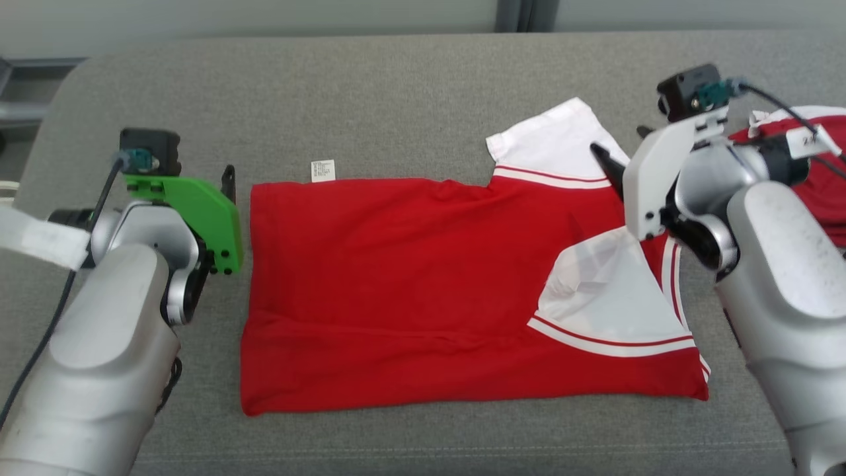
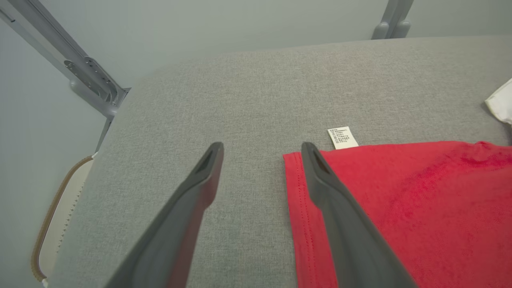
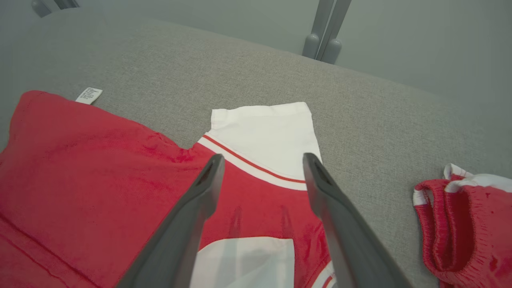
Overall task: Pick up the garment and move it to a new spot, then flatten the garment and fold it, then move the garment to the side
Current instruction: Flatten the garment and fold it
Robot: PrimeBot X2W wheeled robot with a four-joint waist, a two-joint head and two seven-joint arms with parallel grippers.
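Observation:
The garment (image 1: 396, 284) is a red shirt with white sleeves, spread on the grey padded table (image 1: 396, 92). One white sleeve (image 1: 562, 142) sticks out toward the far side, and another white sleeve (image 1: 608, 291) lies folded over the red body. A white care label (image 1: 322, 170) pokes out at the far left corner. My left gripper (image 1: 228, 184) hovers open at the shirt's left hem (image 2: 296, 200), one finger (image 2: 344, 224) over the red cloth (image 2: 400, 200). My right gripper (image 1: 621, 142) is open above the far sleeve (image 3: 264, 132) and the shoulder (image 3: 80, 160), holding nothing.
A second red and white garment (image 1: 819, 172) lies bunched at the far right of the table (image 3: 464, 224). A grey metal post (image 3: 326, 32) stands behind the far edge. The table's rounded left corner (image 2: 116, 120) is close to my left gripper (image 2: 262, 149).

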